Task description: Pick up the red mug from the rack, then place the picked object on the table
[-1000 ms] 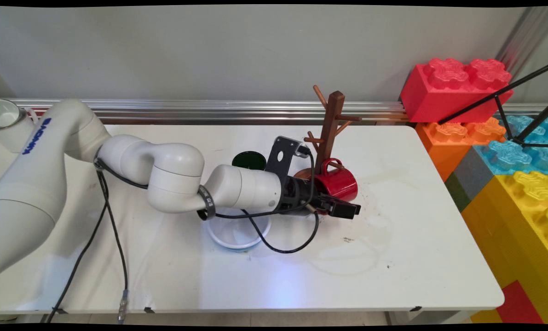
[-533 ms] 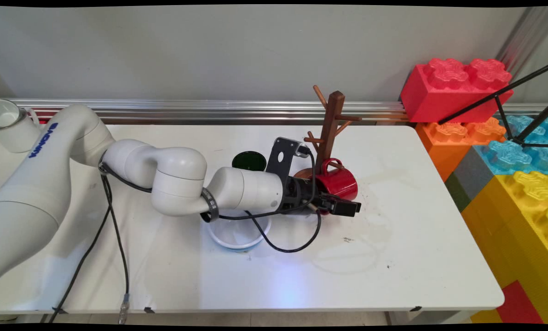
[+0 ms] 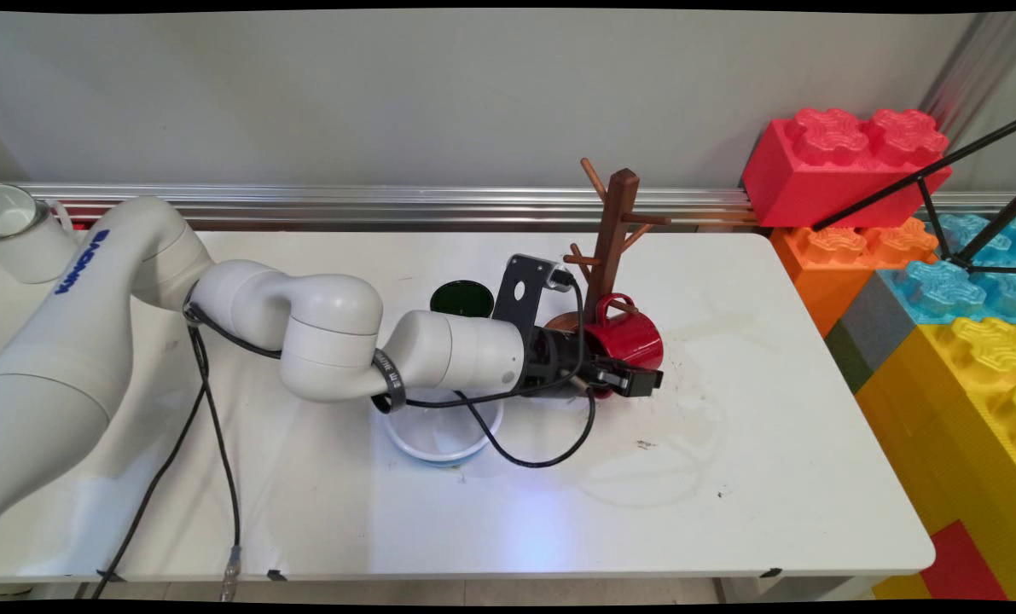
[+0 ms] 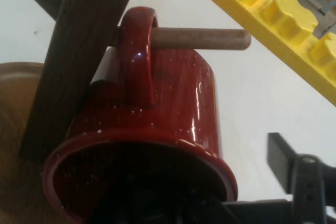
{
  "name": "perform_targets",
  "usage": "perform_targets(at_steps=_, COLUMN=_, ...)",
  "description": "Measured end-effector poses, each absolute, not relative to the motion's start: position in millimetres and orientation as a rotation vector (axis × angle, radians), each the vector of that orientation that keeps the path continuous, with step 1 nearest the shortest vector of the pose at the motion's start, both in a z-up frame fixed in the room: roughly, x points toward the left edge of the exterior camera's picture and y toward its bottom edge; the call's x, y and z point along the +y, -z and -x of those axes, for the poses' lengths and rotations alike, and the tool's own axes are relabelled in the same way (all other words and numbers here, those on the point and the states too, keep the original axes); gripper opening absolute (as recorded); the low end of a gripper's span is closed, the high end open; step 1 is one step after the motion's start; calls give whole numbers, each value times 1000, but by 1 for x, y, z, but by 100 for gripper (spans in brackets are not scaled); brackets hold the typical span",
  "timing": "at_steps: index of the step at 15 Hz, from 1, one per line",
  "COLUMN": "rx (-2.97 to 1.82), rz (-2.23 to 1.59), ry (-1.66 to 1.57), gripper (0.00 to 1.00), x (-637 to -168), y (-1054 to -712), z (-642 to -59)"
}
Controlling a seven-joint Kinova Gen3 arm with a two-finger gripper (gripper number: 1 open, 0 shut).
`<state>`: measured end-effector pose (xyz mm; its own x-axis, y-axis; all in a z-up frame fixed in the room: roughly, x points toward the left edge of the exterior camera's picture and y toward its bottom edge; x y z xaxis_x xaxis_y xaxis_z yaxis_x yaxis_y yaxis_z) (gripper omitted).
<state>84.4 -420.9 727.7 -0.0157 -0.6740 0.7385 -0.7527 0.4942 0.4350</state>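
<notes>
Red mug (image 3: 627, 337): hangs by its handle on a low peg (image 4: 202, 39) of the wooden mug tree (image 3: 612, 239), tilted, its mouth turned toward the arm; inside it looks dark and I can see nothing in it.
Gripper (image 3: 635, 381): at the mug's 6 o'clock in the main view, right against its rim; the hand view shows one finger (image 4: 294, 169) outside the mug wall at 3 o'clock and well clear of it, so the fingers stand apart with nothing between them.
White bowl (image 3: 439, 435): on the white table (image 3: 772, 443) under the forearm, at the mug's 8 o'clock; no contents show.
Green cup (image 3: 461, 298): at the mug's 9 o'clock, behind the wrist; interior dark.
Only in the hand view: white speckles on the red glaze.
In both views: big toy bricks (image 3: 900, 222) stacked off the table's 3 o'clock end.
</notes>
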Motion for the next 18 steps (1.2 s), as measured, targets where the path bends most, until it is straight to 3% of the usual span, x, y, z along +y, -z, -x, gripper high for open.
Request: perform_targets(at_steps=18, rx=-1711, rz=-1230, ry=-64, gripper=0, x=-416, y=-741, z=-99)
